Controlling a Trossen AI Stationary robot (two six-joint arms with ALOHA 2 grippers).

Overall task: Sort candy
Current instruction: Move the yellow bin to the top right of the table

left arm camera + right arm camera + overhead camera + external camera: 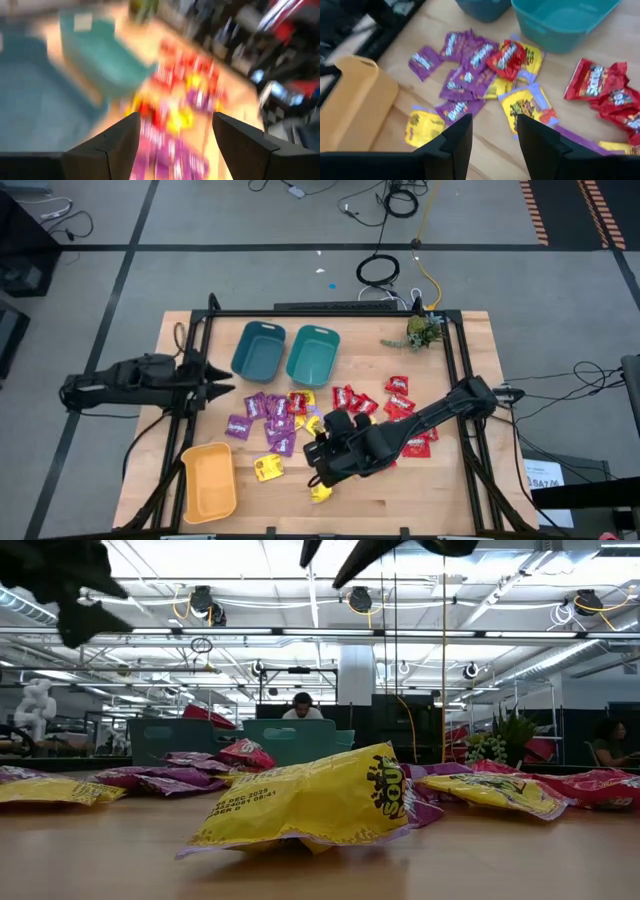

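Note:
Candy packets lie flat on the wooden table: a purple cluster [265, 418], red ones [392, 402] and yellow ones [267, 469]. My right gripper [320, 463] hovers open over the table's near middle, above the yellow and purple packets [470, 65], with nothing between its fingers. My left gripper [224, 386] is open at the table's left edge, pointing toward the candy, and is also empty [175, 120]. One yellow packet [310, 802] fills the front of the low view.
Two teal bins [258, 350] [312, 355] stand at the far middle. An orange bin [208, 481] sits at the near left. A small green plant [423, 331] stands at the far right. Bare wood [420, 490] shows at the near right.

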